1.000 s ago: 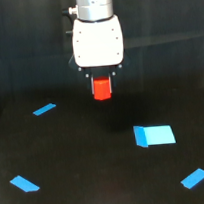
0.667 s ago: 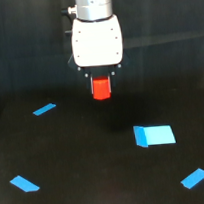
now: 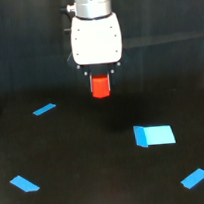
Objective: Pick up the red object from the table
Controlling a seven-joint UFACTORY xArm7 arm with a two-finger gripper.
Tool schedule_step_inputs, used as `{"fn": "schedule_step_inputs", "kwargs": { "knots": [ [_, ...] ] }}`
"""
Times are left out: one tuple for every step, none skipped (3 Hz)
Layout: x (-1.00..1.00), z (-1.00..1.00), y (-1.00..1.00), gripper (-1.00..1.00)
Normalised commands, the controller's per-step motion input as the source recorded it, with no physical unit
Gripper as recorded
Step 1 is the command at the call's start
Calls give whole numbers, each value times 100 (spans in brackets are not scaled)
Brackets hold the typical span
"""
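The red object (image 3: 100, 86) is a small bright red-orange block. It hangs between the dark fingers of my gripper (image 3: 100, 85), under the white arm body (image 3: 96, 38). The gripper is shut on it and holds it clear above the black table (image 3: 94, 156). The fingers are dark and hard to make out against the background.
A flat light-blue sheet with a blue strip at its edge lies on the table to the exterior view's right. Small flat blue pieces lie at the left (image 3: 44, 109), the lower left (image 3: 24, 183) and the lower right (image 3: 195, 178).
The gripper with the red object has risen a little; the table pieces have not moved.
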Motion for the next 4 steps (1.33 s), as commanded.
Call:
{"fn": "schedule_step_inputs", "kwargs": {
  "knots": [
    [5,19,1,-97],
    [-5,27,17,-96],
    [-5,13,3,-95],
    [-1,13,-4,-97]
  ]
}}
